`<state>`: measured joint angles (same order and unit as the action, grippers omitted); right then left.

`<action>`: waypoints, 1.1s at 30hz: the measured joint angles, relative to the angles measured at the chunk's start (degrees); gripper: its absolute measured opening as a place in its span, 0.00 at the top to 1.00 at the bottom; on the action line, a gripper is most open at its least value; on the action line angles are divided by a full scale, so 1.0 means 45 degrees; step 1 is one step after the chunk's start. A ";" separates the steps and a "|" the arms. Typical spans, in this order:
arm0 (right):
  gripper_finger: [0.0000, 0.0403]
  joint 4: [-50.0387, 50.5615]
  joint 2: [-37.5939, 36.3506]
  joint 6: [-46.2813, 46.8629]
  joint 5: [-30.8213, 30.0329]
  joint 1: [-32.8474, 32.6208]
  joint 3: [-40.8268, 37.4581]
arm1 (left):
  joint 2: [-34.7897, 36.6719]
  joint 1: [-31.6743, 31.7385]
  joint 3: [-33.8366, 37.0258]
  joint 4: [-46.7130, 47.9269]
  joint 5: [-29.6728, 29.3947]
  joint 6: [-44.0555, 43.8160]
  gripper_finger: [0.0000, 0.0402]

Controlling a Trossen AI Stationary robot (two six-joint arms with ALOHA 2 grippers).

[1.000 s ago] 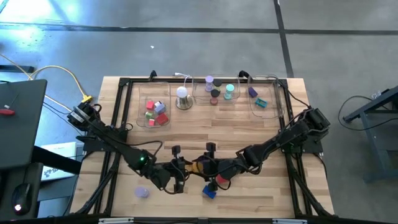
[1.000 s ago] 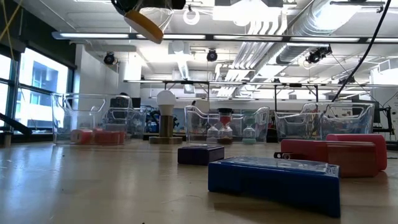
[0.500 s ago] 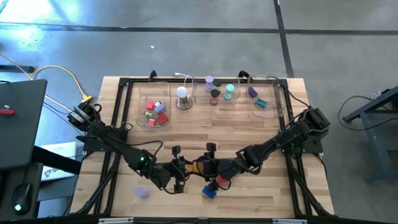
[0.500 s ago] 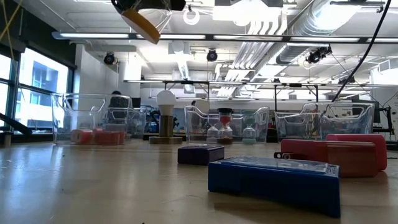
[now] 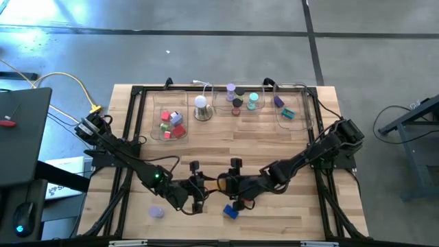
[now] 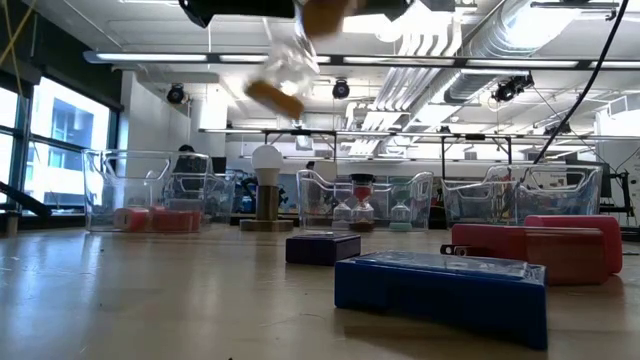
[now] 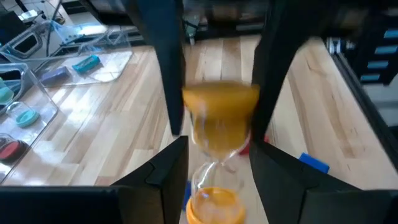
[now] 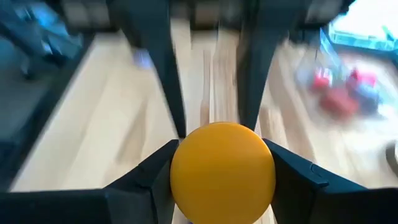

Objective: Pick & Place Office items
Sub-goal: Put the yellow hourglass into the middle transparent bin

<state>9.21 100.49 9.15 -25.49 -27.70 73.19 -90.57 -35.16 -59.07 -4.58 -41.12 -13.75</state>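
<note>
An orange-capped sand timer [image 7: 214, 149] hangs in the air over the table's near middle, between my two grippers. My right gripper [image 8: 222, 168] is shut on it, coming from the table's right. My left gripper [image 7: 214, 174] faces it from the left, open, with its fingers on either side of the timer's near cap [image 7: 211, 205]. Below lie a blue block [image 6: 440, 290], a red block [image 6: 535, 248] and a dark purple block [image 6: 322, 247], flat on the table. A lilac-capped sand timer sits near the front left. My right gripper pinches the timer's orange end cap [image 8: 222, 171] between its two fingers, one on each side of the round cap. The fingers slant down from the table's right, in line with the timer. The timer is lifted clear, its free end sticking out toward my left gripper.
Three clear trays stand along the far edge: one [image 5: 171, 123] with red and pink blocks, one [image 5: 240, 99] with sand timers, one [image 5: 291, 110] with small pieces. A white dome on a metal base [image 5: 201, 106] stands between the first two. Bare wood lies mid-table.
My right gripper has tipped its fingers downward. The timer has swung with it: in the low view its lower orange cap has dropped and shifted right, and it now hangs tilted.
</note>
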 joint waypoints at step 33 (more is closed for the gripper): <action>0.54 0.7627 -0.3575 0.1677 -0.0449 0.9010 0.0005 | 0.0015 -0.0083 -0.0014 0.0021 0.0164 -0.0040 0.59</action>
<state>43.53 84.40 16.70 -27.51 12.84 73.21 -90.50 -35.53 -59.13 -4.49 -40.38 -13.93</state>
